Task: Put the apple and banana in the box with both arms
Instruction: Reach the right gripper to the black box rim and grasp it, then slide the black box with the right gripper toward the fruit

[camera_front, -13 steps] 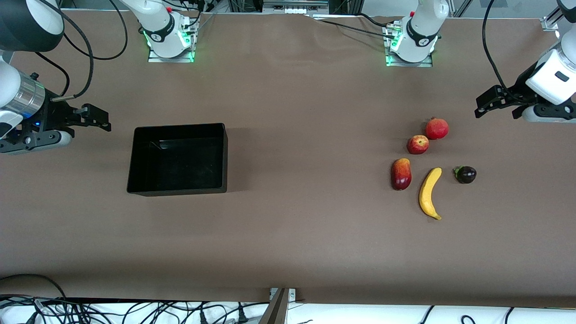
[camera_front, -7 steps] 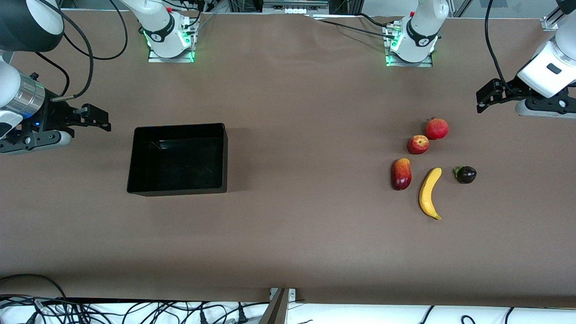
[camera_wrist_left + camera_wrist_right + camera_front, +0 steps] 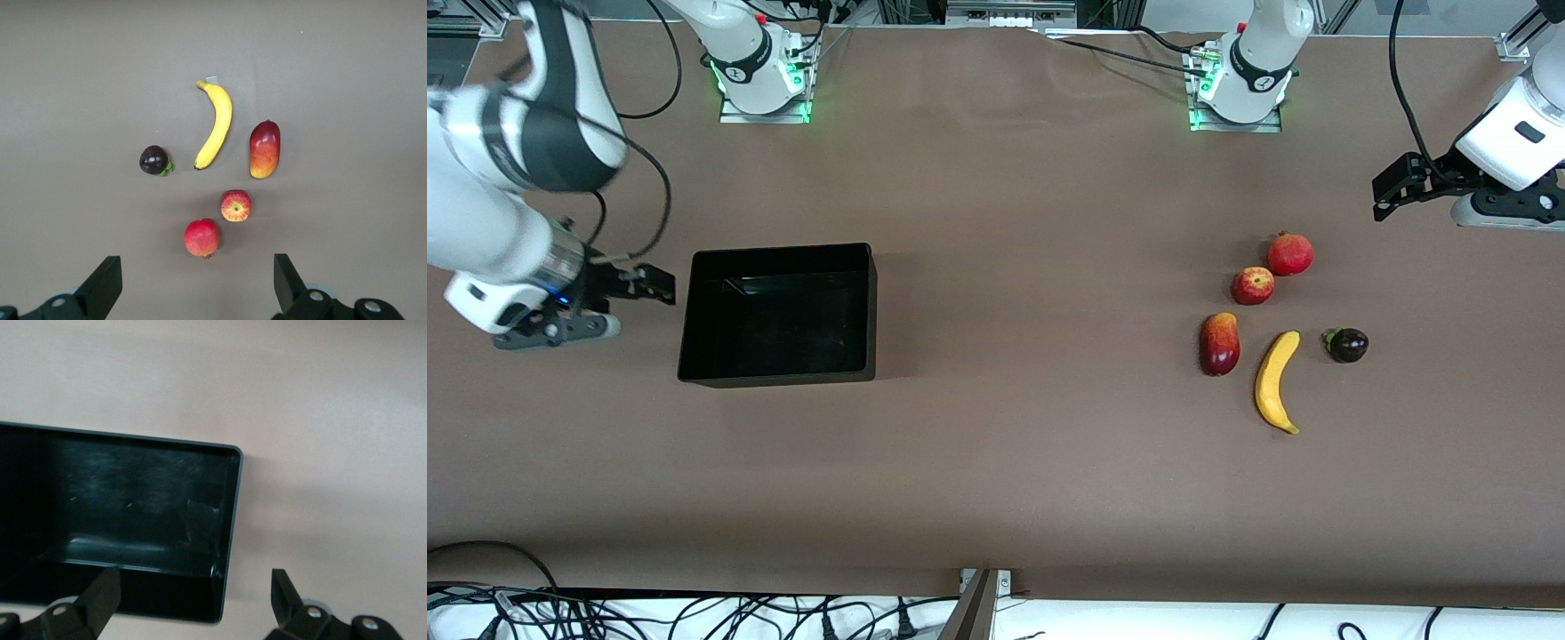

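Observation:
The small streaked apple (image 3: 1253, 285) (image 3: 235, 205) and the long yellow banana (image 3: 1276, 382) (image 3: 215, 125) lie on the brown table toward the left arm's end. The banana is nearer the front camera than the apple. The black box (image 3: 774, 377) (image 3: 230, 513) stands empty toward the right arm's end. My left gripper (image 3: 1387, 191) (image 3: 195, 270) hangs open over bare table beside the fruit, holding nothing. My right gripper (image 3: 647, 284) (image 3: 194, 579) is open and empty, over the table just beside the box's end wall, with a box corner showing between its fingers.
Three other fruits lie around the apple and banana: a round red one with a crown tip (image 3: 1290, 254), a red-and-yellow mango-like one (image 3: 1220, 343) and a small dark purple one (image 3: 1347, 345). Both arm bases stand along the edge farthest from the front camera.
The right arm has swung in, bringing its gripper close to the box's end wall. The left gripper has risen and shifted slightly. No fruit has moved.

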### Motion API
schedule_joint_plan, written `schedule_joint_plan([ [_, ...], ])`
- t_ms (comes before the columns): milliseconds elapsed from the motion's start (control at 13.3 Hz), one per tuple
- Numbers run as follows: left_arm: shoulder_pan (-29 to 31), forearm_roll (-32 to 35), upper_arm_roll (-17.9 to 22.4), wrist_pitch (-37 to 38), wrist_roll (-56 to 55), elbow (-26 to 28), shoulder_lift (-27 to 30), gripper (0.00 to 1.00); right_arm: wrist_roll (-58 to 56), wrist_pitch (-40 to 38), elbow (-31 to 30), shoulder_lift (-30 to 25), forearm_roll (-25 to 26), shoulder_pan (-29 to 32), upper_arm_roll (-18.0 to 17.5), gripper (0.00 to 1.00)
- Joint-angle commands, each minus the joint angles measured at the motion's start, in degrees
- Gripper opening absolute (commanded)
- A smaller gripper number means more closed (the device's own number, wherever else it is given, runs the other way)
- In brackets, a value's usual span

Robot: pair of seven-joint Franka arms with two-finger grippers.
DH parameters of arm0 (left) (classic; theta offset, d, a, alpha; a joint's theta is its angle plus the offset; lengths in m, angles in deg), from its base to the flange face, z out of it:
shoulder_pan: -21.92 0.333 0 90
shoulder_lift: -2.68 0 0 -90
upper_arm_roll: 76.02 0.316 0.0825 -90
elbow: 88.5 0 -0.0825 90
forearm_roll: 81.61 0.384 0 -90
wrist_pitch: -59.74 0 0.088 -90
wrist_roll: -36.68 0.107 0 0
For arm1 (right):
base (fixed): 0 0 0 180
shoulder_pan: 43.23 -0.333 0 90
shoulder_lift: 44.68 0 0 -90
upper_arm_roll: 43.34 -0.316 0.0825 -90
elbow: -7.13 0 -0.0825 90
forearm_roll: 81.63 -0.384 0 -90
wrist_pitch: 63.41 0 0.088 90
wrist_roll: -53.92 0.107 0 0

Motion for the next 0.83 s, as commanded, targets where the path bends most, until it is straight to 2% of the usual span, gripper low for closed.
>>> schedule_joint_plan([
  [0, 0.08, 0.80, -0.30, 1.42, 0.04, -2.38, -1.34, 1.00, 1.19, 8.82, -8.17, 0.68, 0.85, 0.19, 1.54, 1.00],
  [301, -0.36, 0.71, -0.39, 1.42, -0.13, -2.55, -1.34, 1.00, 1.54, 22.45, -18.81, 2.36, 0.41, 0.63, 3.13, 1.00],
  [452, -0.36, 0.71, -0.39, 1.42, -0.13, -2.55, -1.34, 1.00, 1.54, 26.94, -23.03, 2.36, 0.23, 0.98, 3.21, 0.93],
  [527, -0.36, 0.71, -0.48, 1.42, -0.13, -2.47, -1.34, 1.00, 1.63, 27.13, -23.84, 2.36, -0.12, 0.99, 3.22, 0.86],
  [602, -0.36, 0.71, -0.39, 1.42, -0.13, -2.55, -1.34, 1.00, 1.63, 27.05, -24.37, 2.36, -0.12, 0.99, 3.74, 0.72],
  [677, -0.36, 0.71, -0.39, 1.42, -0.13, -2.55, -1.34, 1.00, 1.63, 27.14, -25.15, 2.36, -0.21, 1.07, 3.83, 0.55],
  [753, -0.36, 0.71, -0.39, 1.42, -0.13, -2.55, -1.34, 1.00, 1.63, 27.05, -25.51, 2.36, -0.21, 1.07, 3.83, 0.33],
])
